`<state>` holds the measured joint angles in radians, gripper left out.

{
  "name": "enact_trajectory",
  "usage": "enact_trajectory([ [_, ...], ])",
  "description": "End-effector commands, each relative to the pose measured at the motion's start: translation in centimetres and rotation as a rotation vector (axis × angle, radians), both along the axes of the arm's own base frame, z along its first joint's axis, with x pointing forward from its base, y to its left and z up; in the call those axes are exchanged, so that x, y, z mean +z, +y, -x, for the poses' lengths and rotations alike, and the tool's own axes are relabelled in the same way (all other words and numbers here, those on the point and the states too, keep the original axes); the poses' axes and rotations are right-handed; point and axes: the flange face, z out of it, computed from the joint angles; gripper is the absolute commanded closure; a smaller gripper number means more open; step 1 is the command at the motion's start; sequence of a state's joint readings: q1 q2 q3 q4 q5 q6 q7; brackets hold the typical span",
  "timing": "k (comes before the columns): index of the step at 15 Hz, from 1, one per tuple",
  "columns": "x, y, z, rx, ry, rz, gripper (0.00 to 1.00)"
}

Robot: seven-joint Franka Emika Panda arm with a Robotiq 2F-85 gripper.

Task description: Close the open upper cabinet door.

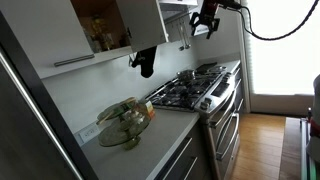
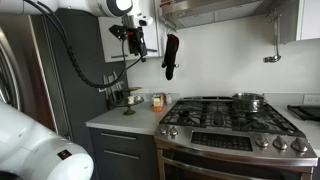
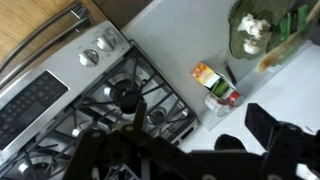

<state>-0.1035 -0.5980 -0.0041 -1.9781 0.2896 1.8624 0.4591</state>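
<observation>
Upper cabinet door [image 1: 143,22] above dark mitt [image 1: 145,62]

White backsplash wall [image 2: 220,60], pale countertop [image 1: 152,134], stainless gas stove [image 2: 235,125], wooden floor [image 1: 262,142], bright window [image 1: 285,50]

The arm [image 2: 38,140] is glossy white, built of rounded, bulbous links. Above the gripper [image 2: 133,52], which is black and blocky, sits a white wrist joint [image 2: 121,7] with a grey ring. Thick black cables [image 2: 75,55] loop away from the gripper.
</observation>
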Motion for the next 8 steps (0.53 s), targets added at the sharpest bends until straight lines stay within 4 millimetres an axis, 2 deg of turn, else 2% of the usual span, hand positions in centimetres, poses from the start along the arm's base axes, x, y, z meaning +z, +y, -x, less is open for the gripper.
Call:
enact_trajectory([
  [1,1.0,-0.3,-0.4,-0.012,-0.045,-0.032,0.00],
  [6,1.8,-0.8,-0.9,-0.027,-0.089,-0.074,0.00],
  [8,2.4,-0.5,-2.5,-0.095,-0.090,-0.166,0.00],
])
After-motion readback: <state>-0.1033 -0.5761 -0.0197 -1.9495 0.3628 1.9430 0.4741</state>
